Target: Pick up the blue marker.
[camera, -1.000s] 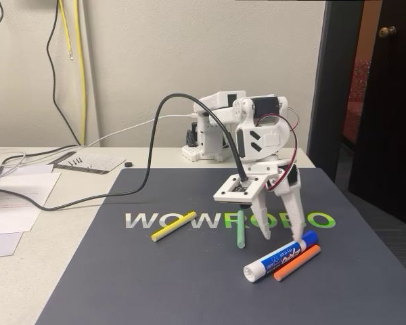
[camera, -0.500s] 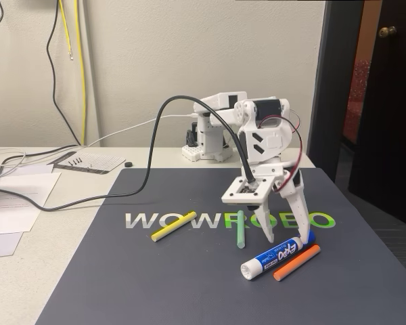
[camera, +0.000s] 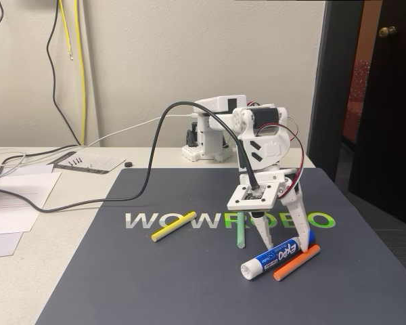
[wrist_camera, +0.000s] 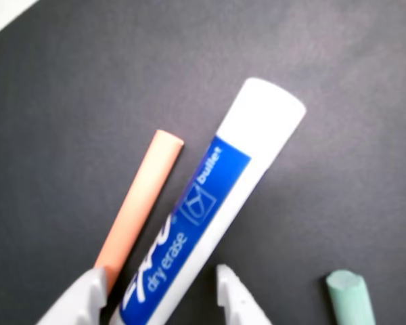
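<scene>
Wrist view gave me the clearest read: the gripper (wrist_camera: 159, 298) was open, its two white fingertips set either side of the blue marker (wrist_camera: 210, 203) and holding nothing. Whether the tips already touched the barrel, I could not tell. The marker lay flat on the dark mat (camera: 155, 284), just beside the orange stick (wrist_camera: 139, 206), which ran nearly parallel to it.

I judged the marker light and rigid, with a smooth plastic barrel that could roll or slip under a loose pinch. Taking it across the labelled middle seemed best to me, where the barrel is straight and balanced. One finger sat in the narrow gap by the orange stick, so I expected that stick might get nudged.

From the fixed view, the marker (camera: 274, 258) lay diagonally near the mat's front right, white butt end toward the camera and left, blue cap toward the far right behind the gripper (camera: 284, 245). A light-green stick (camera: 240, 230) lay close by on its left.
</scene>
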`<state>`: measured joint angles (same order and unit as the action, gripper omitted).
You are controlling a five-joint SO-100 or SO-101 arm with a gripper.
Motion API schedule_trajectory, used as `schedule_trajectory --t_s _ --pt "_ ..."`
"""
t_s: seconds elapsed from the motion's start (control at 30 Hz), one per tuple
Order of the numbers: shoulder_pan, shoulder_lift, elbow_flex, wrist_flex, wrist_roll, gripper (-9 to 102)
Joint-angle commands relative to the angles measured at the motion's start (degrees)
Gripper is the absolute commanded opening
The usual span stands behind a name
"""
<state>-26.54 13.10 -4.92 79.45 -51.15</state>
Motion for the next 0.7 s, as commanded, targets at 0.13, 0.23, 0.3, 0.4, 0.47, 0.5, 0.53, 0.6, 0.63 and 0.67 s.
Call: schedule_trajectory --t_s 0.13,0.23,0.3,0.4,0.47,0.5,0.53,0.6,0.63,0.67 --pt "1.7 0.4 -0.9 -2.1 -2.4 21" --pt "2.1 0.2 -0.9 -2.5 -3.1 20" --pt "2.3 0.0 -1.1 -2.5 -3.2 19" --pt "2.3 -1.7 -4.0 -2.0 -3.2 15" --pt "2.3 -4.5 -9.1 -0.8 -3.3 13" --pt "2.4 -6.1 -11.7 -0.2 -3.3 13" --pt "2.4 -6.9 -13.0 0.2 -3.4 13" --pt "2.5 -6.9 -13.0 0.5 -3.5 13" --pt "2.5 -6.9 -13.0 0.7 -3.5 13" --pt "2.5 -6.8 -13.0 1.0 -3.5 13"
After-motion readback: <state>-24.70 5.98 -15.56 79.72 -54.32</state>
